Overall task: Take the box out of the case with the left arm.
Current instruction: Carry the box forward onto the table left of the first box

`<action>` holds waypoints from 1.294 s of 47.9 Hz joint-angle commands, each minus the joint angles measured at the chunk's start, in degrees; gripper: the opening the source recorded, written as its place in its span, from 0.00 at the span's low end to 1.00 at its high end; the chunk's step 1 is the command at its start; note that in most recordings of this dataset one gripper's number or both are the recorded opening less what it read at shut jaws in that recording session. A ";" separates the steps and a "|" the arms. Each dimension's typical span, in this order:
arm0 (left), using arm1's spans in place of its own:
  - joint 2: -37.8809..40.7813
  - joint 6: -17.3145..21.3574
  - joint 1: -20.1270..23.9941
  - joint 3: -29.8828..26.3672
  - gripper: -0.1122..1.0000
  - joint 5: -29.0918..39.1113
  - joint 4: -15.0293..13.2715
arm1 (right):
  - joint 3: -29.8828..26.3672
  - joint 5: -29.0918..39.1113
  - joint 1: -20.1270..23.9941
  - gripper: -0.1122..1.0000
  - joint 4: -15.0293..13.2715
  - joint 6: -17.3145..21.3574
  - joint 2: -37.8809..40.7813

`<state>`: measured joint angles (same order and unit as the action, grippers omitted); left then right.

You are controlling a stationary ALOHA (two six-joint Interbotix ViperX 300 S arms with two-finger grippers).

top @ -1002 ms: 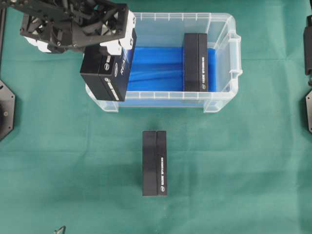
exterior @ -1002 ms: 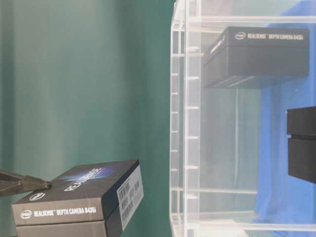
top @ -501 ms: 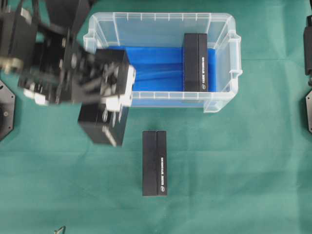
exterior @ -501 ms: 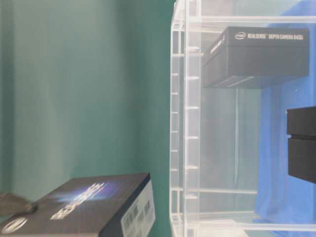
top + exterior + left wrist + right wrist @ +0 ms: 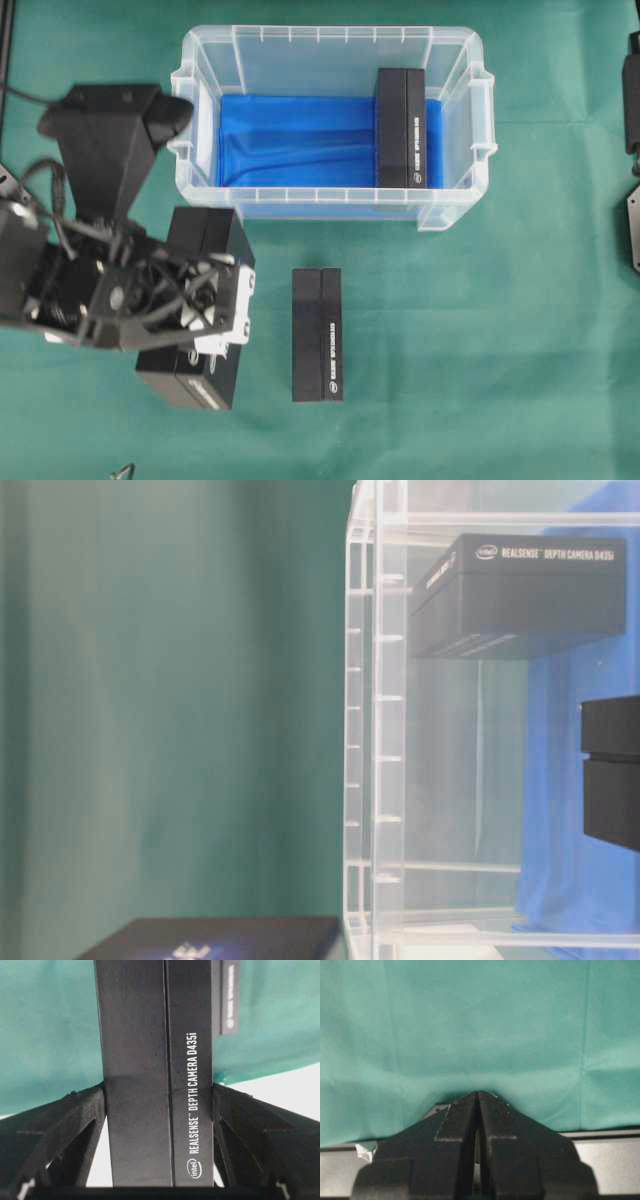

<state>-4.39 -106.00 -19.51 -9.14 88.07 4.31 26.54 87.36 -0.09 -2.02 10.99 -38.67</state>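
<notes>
Left end effector [image 5: 159, 1105] pinches a black box [image 5: 205, 240] near the table's left edge, outside the case [image 5: 330, 195]. Right end effector [image 5: 478, 1097] is pressed together.

Left hand [image 5: 159, 1110] pointing down, fingers [image 5: 75, 1125] pressed against both sides of the held load. Right hand [image 5: 477, 1097] parked, tips together.
</notes>
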 commanded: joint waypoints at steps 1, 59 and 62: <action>-0.35 -0.70 -0.70 -0.97 0.68 -0.09 0.35 | -0.53 -0.26 0.00 0.10 0.09 -0.09 0.00; 10.02 -8.00 -2.64 28.74 0.68 -31.20 5.98 | -0.09 -0.26 -0.09 0.10 -0.18 -0.35 0.00; 10.37 -8.00 -2.37 29.44 0.68 -31.90 5.98 | 0.00 -0.09 0.00 0.10 -0.18 -0.35 -0.09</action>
<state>5.80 -113.82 -22.41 19.86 57.48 10.02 26.89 87.45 -0.09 -2.11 10.72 -38.67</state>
